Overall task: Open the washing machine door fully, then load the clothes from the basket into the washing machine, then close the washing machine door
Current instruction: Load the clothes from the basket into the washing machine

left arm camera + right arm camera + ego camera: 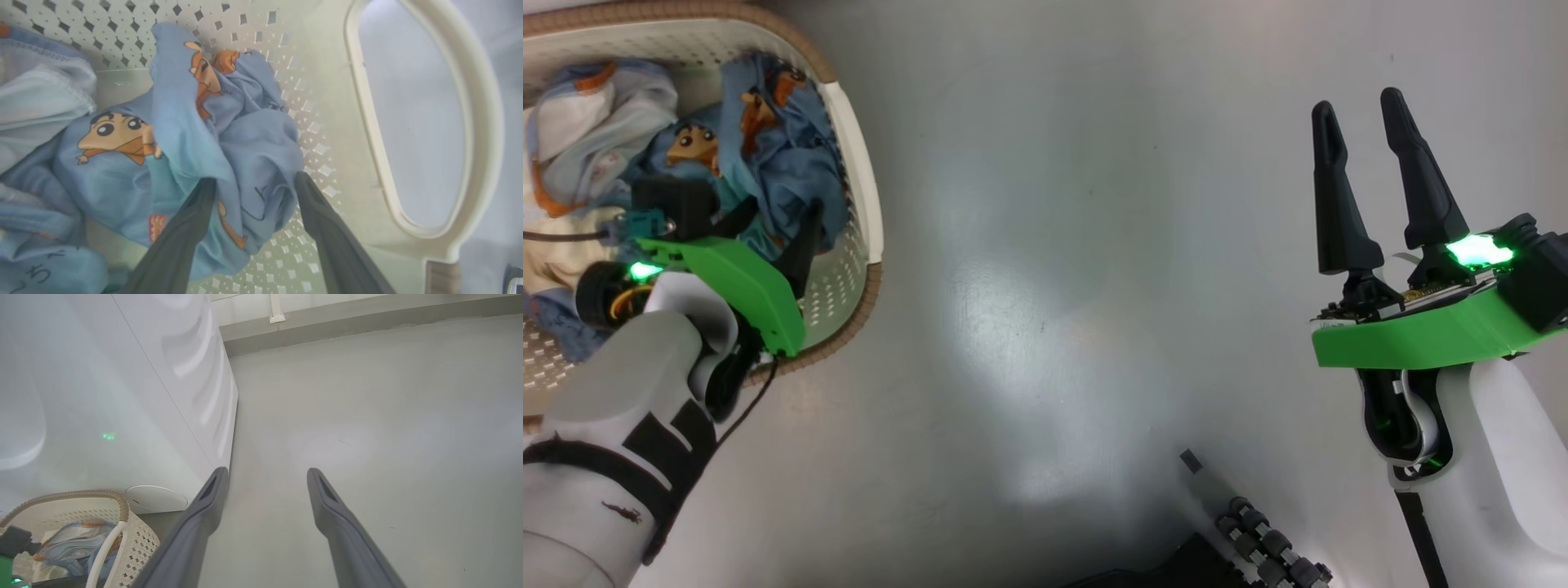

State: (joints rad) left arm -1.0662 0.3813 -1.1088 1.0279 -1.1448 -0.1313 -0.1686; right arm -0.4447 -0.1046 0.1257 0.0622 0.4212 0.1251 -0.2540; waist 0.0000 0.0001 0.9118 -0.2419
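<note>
Looking down on bare grey floor (1045,245), finding the basket (872,212) at its upper-left corner, the clothes (776,155) heaped inside. Reaching in with the left gripper (774,224), clearly the nearer; hanging the right gripper (1360,106) well apart, fingers spread, empty. From the left wrist: straddling a bunched blue fold with open fingers, not yet pinching, perforated wall just beside. From the right wrist: pointing past the washing machine (122,396) corner.

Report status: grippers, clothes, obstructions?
Left gripper open, fingers straddling the clothes in the basket. Right gripper open, empty, above floor. Basket wall close beside left gripper.
</note>
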